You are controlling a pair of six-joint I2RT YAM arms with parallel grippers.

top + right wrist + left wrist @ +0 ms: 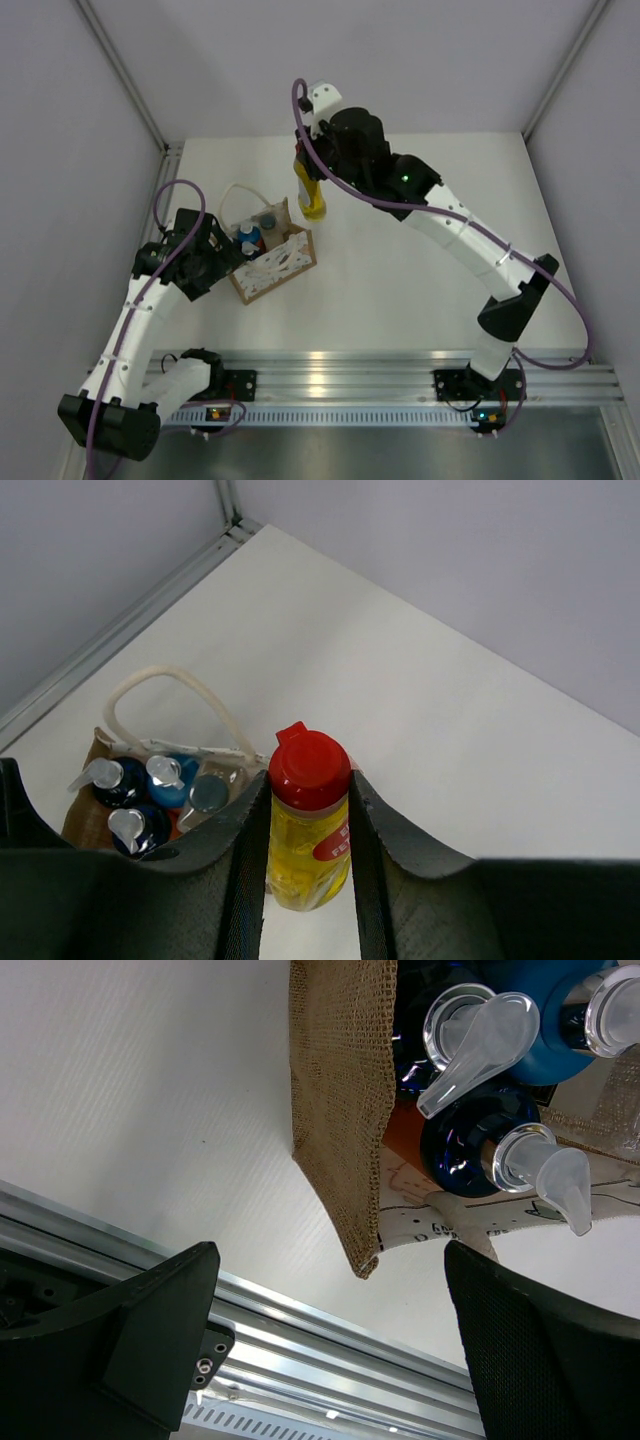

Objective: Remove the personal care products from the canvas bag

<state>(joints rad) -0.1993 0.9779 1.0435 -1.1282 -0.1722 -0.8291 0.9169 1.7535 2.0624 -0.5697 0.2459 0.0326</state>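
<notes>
Seen from above, the canvas bag (277, 263) sits on the white worktop (400, 285) left of centre, with its lacy white side turned toward the aluminium rail (400, 365) at the near edge. The yellow bottle (312, 195) is outside the bag, upright, just beyond its far right corner. The arm's black wrist hides the grip in that view. The right wrist view shows it plainly: the right pincer (308, 820) is clamped on the bottle, one finger on each side just below the red cap (310, 765). The bottle's base is clear of the worktop. Behind it, the same view looks down into the open bag, past a white loop handle (160, 677), at three pump bottles (128, 825) and a grey-capped one (210, 792). The dark fingers cover the bag's near part. The left wrist view brings the pumps close, showing clear plastic heads on blue bodies, with a patch of orange between them. The bag's coarse woven wall blocks the rest. Grey walls (70, 150) close in the worktop, and a purple cable (297, 110) runs along the right arm. The left pincer (330, 1260) stands wide apart at the bag's left side, with the bag's lower corner hanging between its fingers and neither finger visibly touching it.
</notes>
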